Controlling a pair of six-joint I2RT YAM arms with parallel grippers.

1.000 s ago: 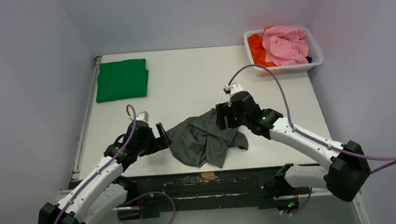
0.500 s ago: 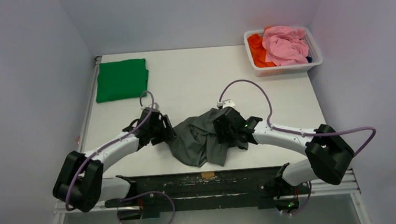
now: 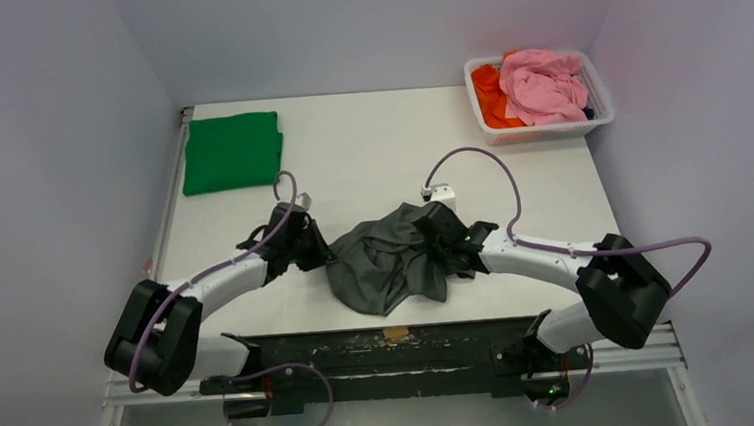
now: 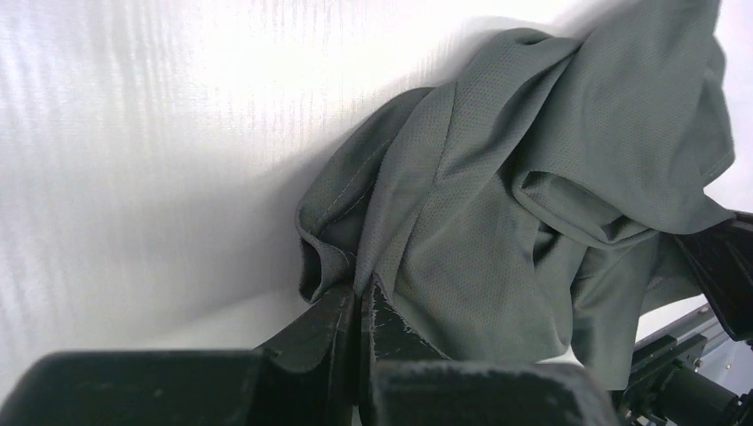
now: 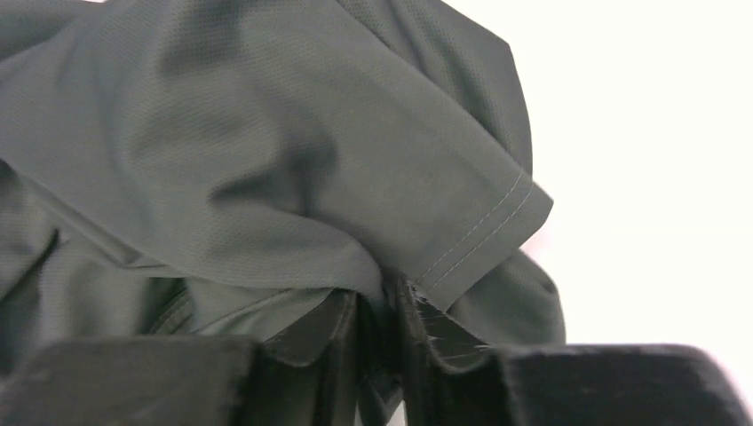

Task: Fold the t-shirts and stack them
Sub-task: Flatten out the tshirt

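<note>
A dark grey t-shirt (image 3: 386,257) lies crumpled on the white table near its front edge. My left gripper (image 3: 324,255) is at the shirt's left edge, low on the table. In the left wrist view the left gripper (image 4: 362,297) is shut, pinching a fold of the grey shirt (image 4: 515,177). My right gripper (image 3: 433,244) is on the shirt's right side. The right wrist view shows the right gripper (image 5: 377,297) shut on grey shirt cloth (image 5: 266,151) just beside a stitched hem. A green t-shirt (image 3: 231,151) lies folded at the back left.
A white mesh basket (image 3: 548,131) stands at the back right corner, holding pink and orange clothes (image 3: 542,83). The dark front rail (image 3: 392,337) runs just below the grey shirt. Bare table (image 3: 380,163) lies between the two shirts.
Both arms came down and inward onto the grey shirt. Both grippers went from open to shut on its cloth, and the shirt bunched slightly.
</note>
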